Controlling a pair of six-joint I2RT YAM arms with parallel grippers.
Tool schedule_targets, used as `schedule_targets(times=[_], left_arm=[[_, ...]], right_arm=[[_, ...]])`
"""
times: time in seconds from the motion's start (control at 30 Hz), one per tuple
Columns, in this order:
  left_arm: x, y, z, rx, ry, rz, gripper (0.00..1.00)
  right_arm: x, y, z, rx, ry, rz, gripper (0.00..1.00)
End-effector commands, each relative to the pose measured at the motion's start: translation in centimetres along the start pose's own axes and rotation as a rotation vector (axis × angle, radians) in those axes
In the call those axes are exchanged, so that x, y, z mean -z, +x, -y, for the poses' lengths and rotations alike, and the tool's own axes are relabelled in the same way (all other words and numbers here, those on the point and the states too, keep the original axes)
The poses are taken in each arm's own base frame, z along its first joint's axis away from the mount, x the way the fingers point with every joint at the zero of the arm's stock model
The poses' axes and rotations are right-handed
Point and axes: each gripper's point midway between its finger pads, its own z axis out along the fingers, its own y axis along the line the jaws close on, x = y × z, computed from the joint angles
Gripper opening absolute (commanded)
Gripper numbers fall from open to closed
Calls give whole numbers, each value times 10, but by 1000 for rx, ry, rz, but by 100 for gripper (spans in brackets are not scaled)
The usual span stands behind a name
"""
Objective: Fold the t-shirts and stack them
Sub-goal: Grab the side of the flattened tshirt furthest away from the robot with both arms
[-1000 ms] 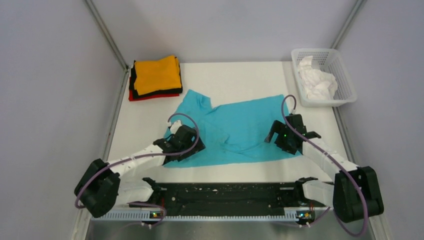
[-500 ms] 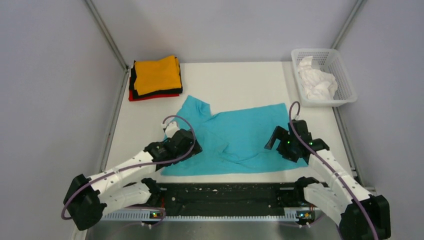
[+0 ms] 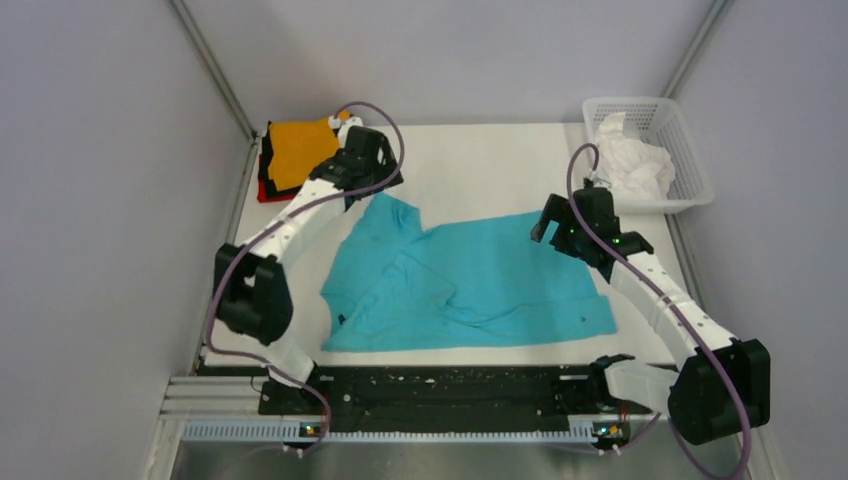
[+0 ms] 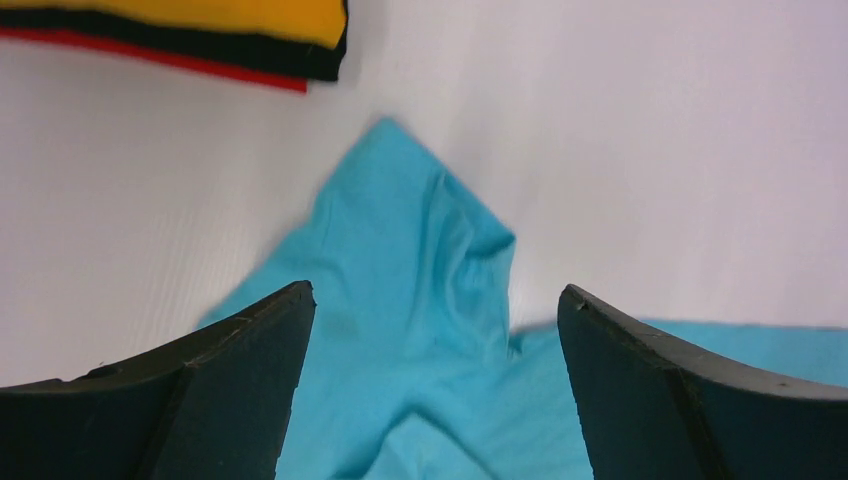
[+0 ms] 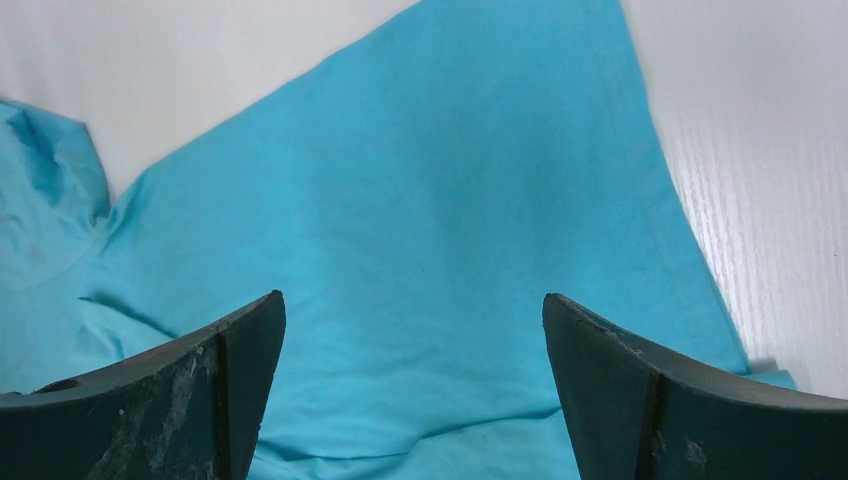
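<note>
Task item: the teal t-shirt lies spread across the middle of the surface. It is rumpled through its left half, and one sleeve points toward the far-left corner.
Left jaws: wide open and holding nothing. They hover over that far sleeve tip, just beside the folded stack.
Right jaws: wide open and empty, poised above the shirt's far right corner.
Step in hand: judged to be a two-point pickup of the far edge, ready for a fold toward the near side.
Risk, stack: the left arm hangs over the stack's corner, so a low or sideways approach could push the pile askew.
Risk, creases: the wrinkles near the collar would be folded in if the cloth is not drawn taut first.
Risk, grip: pinching only one layer, or lifting unevenly between arms, would skew the fold.
Count, t-shirts: five in all: one teal, three stacked (orange over black over red), and one white t-shirt, crumpled.
Count, basket: one, holding the white shirt.
</note>
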Motion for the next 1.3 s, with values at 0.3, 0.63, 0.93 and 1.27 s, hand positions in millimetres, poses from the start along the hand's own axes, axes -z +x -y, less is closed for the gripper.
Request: schedule_targets(times=[0.3,0.63,0.93,1.27], left_arm=[[-148,-30,-10,-208,-166,-150,83],[-192,9,-19,-226,-184,-241,62],[-194,31,-34,-215,-229,-286,47],[-162,54,-44,-198,-234,-377,40]], right_arm=[[-35,-24,16,10,135,21,99],[-55,-13,20,-6,154,-44,98],[-50,-14,23,-13,160,-28,98],[-46,-17,26,-7,174,-7,98]])
